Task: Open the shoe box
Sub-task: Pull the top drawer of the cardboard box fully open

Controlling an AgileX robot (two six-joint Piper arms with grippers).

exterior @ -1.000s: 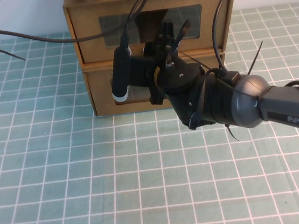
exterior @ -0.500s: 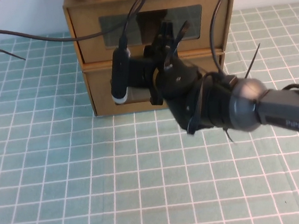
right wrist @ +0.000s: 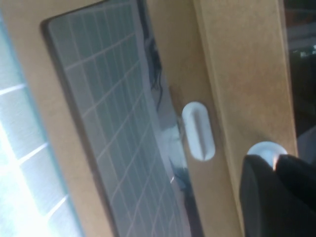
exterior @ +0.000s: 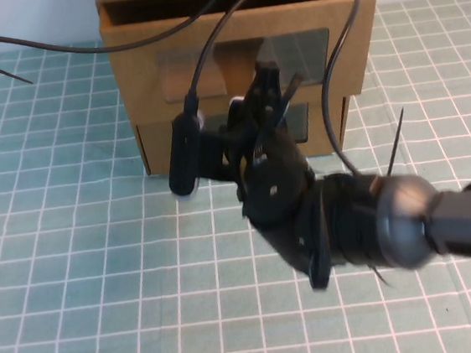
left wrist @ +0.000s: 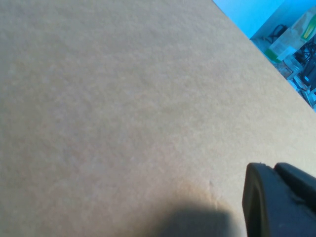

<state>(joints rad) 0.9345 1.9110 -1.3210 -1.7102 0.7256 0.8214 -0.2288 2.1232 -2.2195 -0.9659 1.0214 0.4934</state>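
Note:
The shoe box [exterior: 142, 47] is a brown cardboard drawer unit at the table's far side, with a clear window [exterior: 182, 64] in its front. Its upper drawer stands pulled out over the lower drawer [exterior: 155, 144], and a dark gap shows along its top. My right gripper [exterior: 266, 79] is shut on the white round knob [right wrist: 265, 149] on the drawer front. A white oval clip [right wrist: 198, 131] sits beside the knob. My left gripper [left wrist: 275, 195] is shut and lies close over a plain cardboard face [left wrist: 123, 108].
Black cables [exterior: 206, 53] hang across the box front to the right wrist camera [exterior: 183, 155]. The green gridded mat [exterior: 78, 286] covers the table in front of the box. A white wall stands behind the box.
The right gripper closed on the knob, then drew back toward the near side. The upper drawer slid out with it, and a gap opened at its top.

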